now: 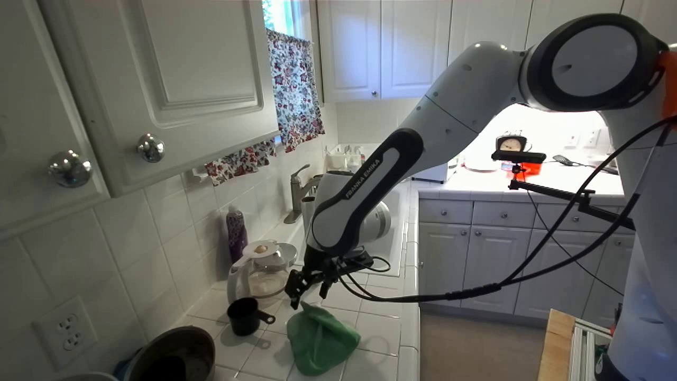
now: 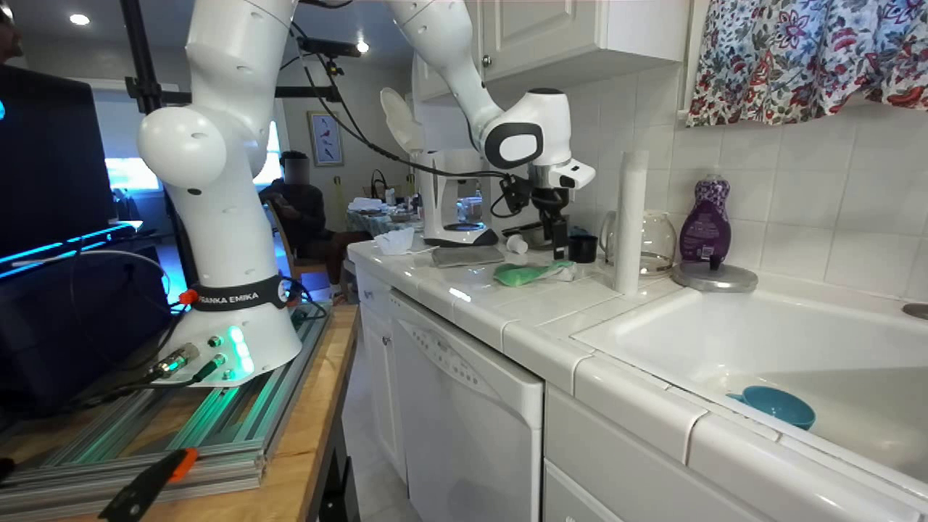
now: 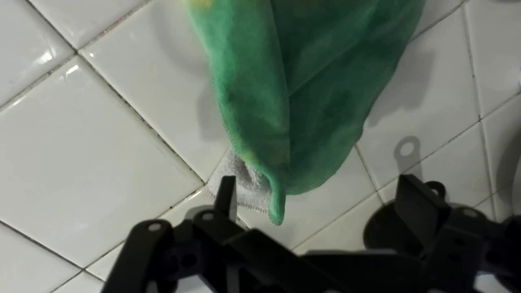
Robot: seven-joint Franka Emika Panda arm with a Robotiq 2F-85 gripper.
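My gripper (image 1: 309,299) is open and empty above the tiled counter. In the wrist view its fingers (image 3: 317,181) stand wide apart, with a narrow tip of a green cloth (image 3: 281,97) between and below them. The cloth lies crumpled on the counter and shows in an exterior view (image 1: 322,341) and, flatter, in an exterior view (image 2: 520,273). A grey fuzzy corner (image 3: 248,189) shows under its tip. A black measuring cup (image 1: 244,317) with a looped handle stands beside the cloth. In the wrist view the cup (image 3: 382,230) is partly hidden behind the right finger.
A glass carafe (image 1: 267,278) and a purple soap bottle (image 2: 705,225) stand by the wall. A white cylinder (image 2: 631,225) and a lid (image 2: 714,278) stand near the sink (image 2: 652,341), which holds a blue cup (image 2: 779,406). A dark pan (image 1: 198,346) and a coffee maker (image 2: 442,192) are nearby.
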